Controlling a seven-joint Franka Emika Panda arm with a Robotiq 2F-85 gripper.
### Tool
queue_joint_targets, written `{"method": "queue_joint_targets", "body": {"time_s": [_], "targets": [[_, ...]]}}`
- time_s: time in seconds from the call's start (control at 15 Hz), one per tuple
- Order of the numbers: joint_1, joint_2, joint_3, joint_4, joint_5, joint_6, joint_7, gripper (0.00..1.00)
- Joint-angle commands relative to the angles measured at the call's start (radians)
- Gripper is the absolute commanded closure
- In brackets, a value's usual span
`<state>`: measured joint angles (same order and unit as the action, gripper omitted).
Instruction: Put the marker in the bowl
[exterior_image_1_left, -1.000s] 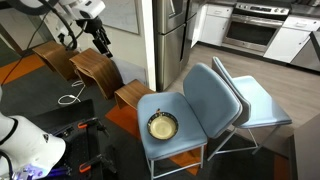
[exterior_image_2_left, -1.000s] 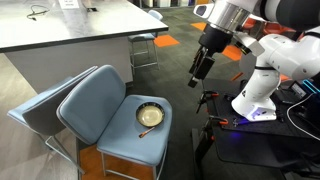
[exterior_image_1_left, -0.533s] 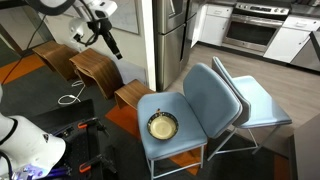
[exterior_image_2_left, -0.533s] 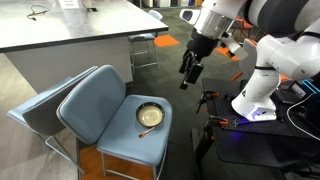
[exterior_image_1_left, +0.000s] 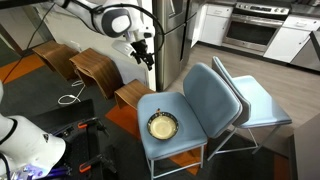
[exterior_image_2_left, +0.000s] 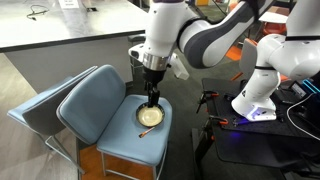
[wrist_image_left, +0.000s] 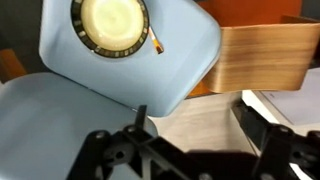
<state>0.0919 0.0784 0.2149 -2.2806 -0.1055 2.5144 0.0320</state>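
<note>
The bowl (wrist_image_left: 110, 25) is sitting at the upper left of the wrist view on the blue chair seat (wrist_image_left: 190, 55), showing its pale inside. The marker (wrist_image_left: 158, 44) is lying outside it on the seat, just against the right side of the rim. The gripper (wrist_image_left: 193, 118) is hanging released near the bottom edge, fingers spread wide. A wooden stool (wrist_image_left: 265, 60) is standing at the right. In an exterior view, an oven (exterior_image_1_left: 255, 28) is occupying the upper right.
</note>
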Motion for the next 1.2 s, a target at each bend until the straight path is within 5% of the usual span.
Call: {"method": "queue_joint_targets", "body": {"time_s": [0.0, 0.2, 0.53, 0.87, 1.13], "targets": [[0.015, 0.219, -0.028, 0.164, -0.026, 0.010, -0.188, 0.00], [0.008, 0.391, -0.037, 0.291, -0.061, -0.012, -0.340, 0.00], [0.014, 0.590, -0.061, 0.447, -0.122, -0.044, -0.407, 0.00], [-0.024, 0.656, -0.006, 0.449, -0.082, -0.047, -0.484, 0.00], [-0.003, 0.673, -0.024, 0.437, -0.101, -0.031, -0.446, 0.00]]}}
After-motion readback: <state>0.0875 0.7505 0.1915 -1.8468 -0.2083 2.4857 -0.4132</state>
